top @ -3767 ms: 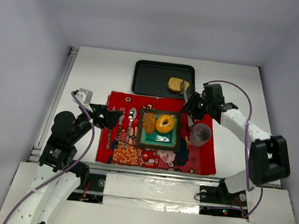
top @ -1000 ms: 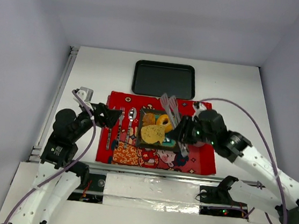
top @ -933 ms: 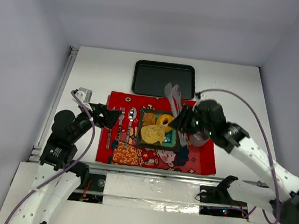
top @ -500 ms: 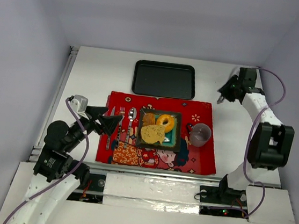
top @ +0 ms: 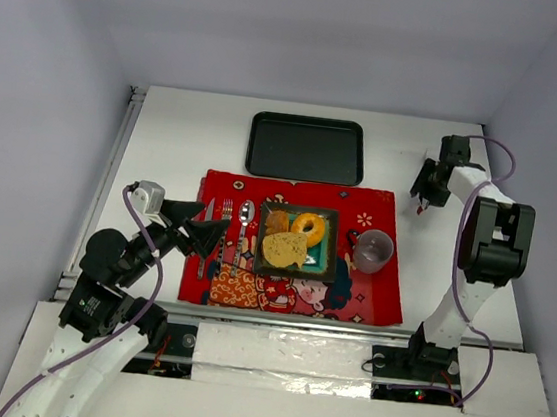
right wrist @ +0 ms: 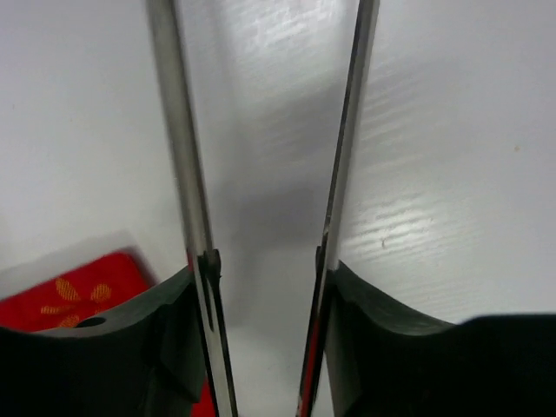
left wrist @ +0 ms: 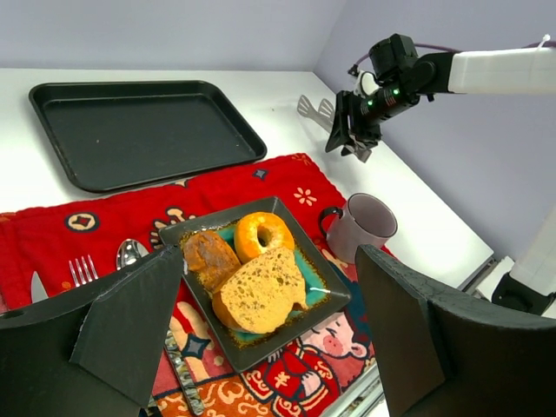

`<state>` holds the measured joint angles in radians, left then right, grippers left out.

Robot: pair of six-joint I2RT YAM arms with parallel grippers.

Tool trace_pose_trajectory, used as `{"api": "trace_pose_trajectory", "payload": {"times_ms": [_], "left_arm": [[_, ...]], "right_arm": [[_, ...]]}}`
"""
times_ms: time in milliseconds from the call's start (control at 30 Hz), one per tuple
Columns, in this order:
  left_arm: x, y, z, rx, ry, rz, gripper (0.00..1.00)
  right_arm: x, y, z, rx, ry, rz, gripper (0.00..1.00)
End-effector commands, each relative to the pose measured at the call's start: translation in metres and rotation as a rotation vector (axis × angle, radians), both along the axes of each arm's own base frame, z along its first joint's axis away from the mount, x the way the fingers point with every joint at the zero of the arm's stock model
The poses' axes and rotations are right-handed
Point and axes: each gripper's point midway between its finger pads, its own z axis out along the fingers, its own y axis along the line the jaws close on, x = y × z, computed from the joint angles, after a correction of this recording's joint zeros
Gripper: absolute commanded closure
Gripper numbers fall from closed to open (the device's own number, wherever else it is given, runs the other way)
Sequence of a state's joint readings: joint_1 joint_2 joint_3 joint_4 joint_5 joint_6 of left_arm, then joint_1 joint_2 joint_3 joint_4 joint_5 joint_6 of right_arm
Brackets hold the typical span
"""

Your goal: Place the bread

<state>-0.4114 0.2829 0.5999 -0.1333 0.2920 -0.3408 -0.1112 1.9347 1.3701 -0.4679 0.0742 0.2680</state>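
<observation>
- The right end effector grips a pair of metal tongs. Its fingers press on the outside of the two arms, which stand apart with nothing between them.
- It hangs over bare desk close to the right edge, toward the far right corner, just past the far right corner of the red mat.
- The left end effector is spread wide and holds nothing. It sits over the mat's left part, near the desk's near left corner, above the knife, fork and spoon.
- The mat carries printed figures and flowers; no writing on it can be read.
- All the bread lies on the dark square plate with a teal centre, at the middle of the mat:
  - the golden-orange ring doughnut at the far right
  - the brown oblong roll at the far left, touching the doughnut
  - the flat tan speckled toast slice on the near side, leaning on both
- A grey mug stands just right of the plate.
- A black tray lies beyond the mat toward the far edge.
- White desk shows along the left and right edges and on either side of the tray.
</observation>
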Motion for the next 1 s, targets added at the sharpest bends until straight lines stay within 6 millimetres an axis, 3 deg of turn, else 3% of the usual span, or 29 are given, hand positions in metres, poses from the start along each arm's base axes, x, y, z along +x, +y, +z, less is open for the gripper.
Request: {"api": "trace_pose_trajectory", "payload": {"times_ms": [0, 200, 333, 400, 467, 500, 533, 567, 600, 633, 667, 700, 733, 767, 800, 833, 867, 900, 933, 967], "left_arm": [[-0.001, 0.000, 0.009, -0.011, -0.039, 0.001, 0.21], [0.003, -0.001, 0.005, -0.003, -0.021, 0.001, 0.21], [0.006, -0.002, 0.000, 0.004, -0.002, 0.007, 0.21], [0.009, -0.002, -0.004, 0.008, 0.016, 0.010, 0.21], [0.011, -0.002, -0.006, 0.012, 0.025, 0.015, 0.21], [0.012, -0.003, -0.007, 0.014, 0.032, 0.013, 0.21], [0.013, -0.004, -0.008, 0.017, 0.035, 0.013, 0.21], [0.013, -0.004, -0.008, 0.018, 0.038, 0.013, 0.21], [0.015, -0.004, -0.009, 0.021, 0.045, 0.015, 0.21], [0.015, -0.004, -0.010, 0.024, 0.048, 0.015, 0.21], [0.016, -0.004, -0.010, 0.024, 0.048, 0.018, 0.21], [0.017, -0.004, -0.011, 0.028, 0.053, 0.021, 0.21], [0.019, -0.003, -0.011, 0.028, 0.057, 0.033, 0.21], [0.020, -0.002, -0.012, 0.028, 0.061, 0.036, 0.20], [0.021, -0.002, -0.014, 0.030, 0.070, 0.041, 0.20], [0.023, -0.001, -0.015, 0.032, 0.074, 0.051, 0.20], [0.025, -0.001, -0.017, 0.036, 0.081, 0.059, 0.20], [0.029, 0.001, -0.018, 0.040, 0.091, 0.071, 0.20], [0.031, 0.001, -0.020, 0.045, 0.098, 0.078, 0.20], [0.032, 0.001, -0.021, 0.047, 0.102, 0.079, 0.20]], "right_arm": [[0.014, -0.018, 0.010, -0.116, 0.001, 0.045, 0.44], [0.017, -0.027, 0.002, -0.157, 0.029, 0.015, 0.23], [0.039, -0.026, 0.043, -0.135, -0.081, -0.030, 0.13], [0.055, -0.020, 0.095, -0.081, -0.222, -0.079, 0.08], [0.059, -0.008, 0.145, 0.011, -0.351, -0.127, 0.07], [0.054, 0.017, 0.156, 0.172, -0.396, -0.128, 0.07], [0.046, 0.040, 0.227, 0.267, -0.603, -0.068, 0.09], [0.033, 0.061, 0.252, 0.353, -0.684, -0.027, 0.10], [0.008, 0.100, 0.238, 0.505, -0.665, 0.024, 0.12], [-0.022, 0.119, 0.307, 0.556, -0.886, 0.120, 0.15], [-0.043, 0.133, 0.321, 0.605, -0.945, 0.162, 0.25], [-0.068, 0.159, 0.332, 0.682, -0.982, 0.216, 0.41], [-0.087, 0.169, 0.317, 0.712, -1.022, 0.243, 0.59], [-0.129, 0.173, 0.346, 0.745, -1.145, 0.293, 0.88], [-0.147, 0.180, 0.342, 0.800, -1.158, 0.310, 0.98], [-0.159, 0.186, 0.314, 0.828, -1.114, 0.331, 1.00], [-0.180, 0.189, 0.315, 0.850, -1.135, 0.376, 1.00], [-0.191, 0.196, 0.302, 0.864, -1.093, 0.431, 1.00], [-0.195, 0.198, 0.275, 0.857, -1.013, 0.425, 1.00], [-0.202, 0.200, 0.266, 0.854, -0.988, 0.447, 1.00]]}}
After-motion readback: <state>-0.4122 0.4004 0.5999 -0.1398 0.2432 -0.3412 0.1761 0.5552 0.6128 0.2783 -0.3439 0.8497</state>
